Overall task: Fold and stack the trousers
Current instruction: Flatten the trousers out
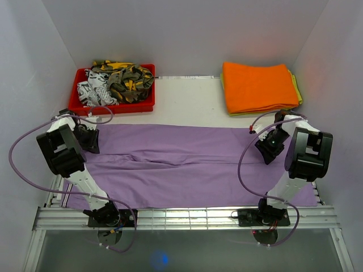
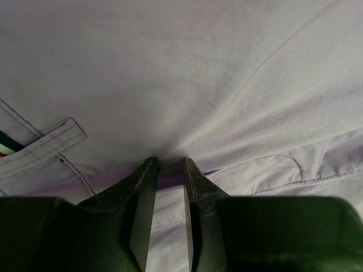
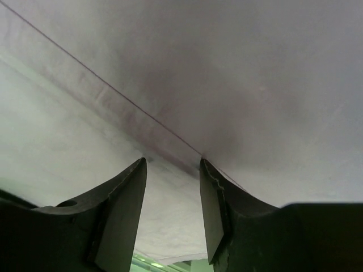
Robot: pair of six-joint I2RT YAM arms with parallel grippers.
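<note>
Lilac trousers (image 1: pixel 187 164) flat on surface (image 1: pixel 187 97). My L tool (image 2: pixel 168 165) narrow, above cloth; R tool (image 3: pixel 172 165) apart at hem. Risk: R misses thin edge, fold skews.

One trousers (image 1: pixel 187 164), one bin (image 1: pixel 111 106), two tools (image 2: pixel 168 163) (image 3: pixel 173 164)

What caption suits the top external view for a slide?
The left arm and right arm reach onto purple trousers spread across the table, red bin and orange cloths behind.
</note>
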